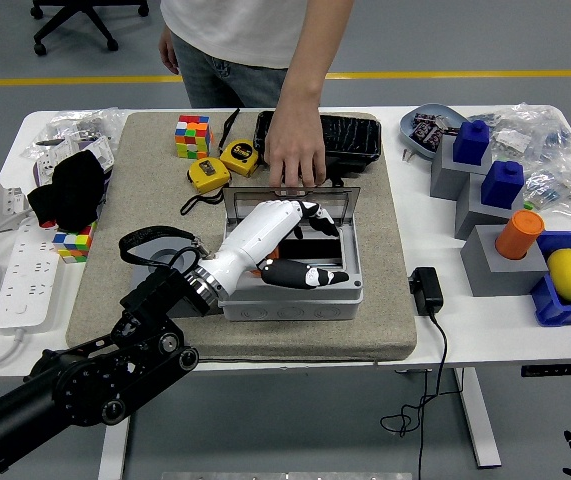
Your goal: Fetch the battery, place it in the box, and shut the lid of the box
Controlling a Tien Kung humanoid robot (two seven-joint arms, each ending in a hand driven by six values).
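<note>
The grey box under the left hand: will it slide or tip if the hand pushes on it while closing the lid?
The grey box looks rigid with a wide, low base, so tipping seems unlikely. It sits on a felt-like mat, which probably resists sliding. The person's hand is holding the clear lid, likely steadying it too.

The box [295,290] was pale grey with a dark inside. Left of it lay yellow tape measures [208,174] and a multicoloured cube [192,135]; right, an orange cylinder [519,233].
</note>
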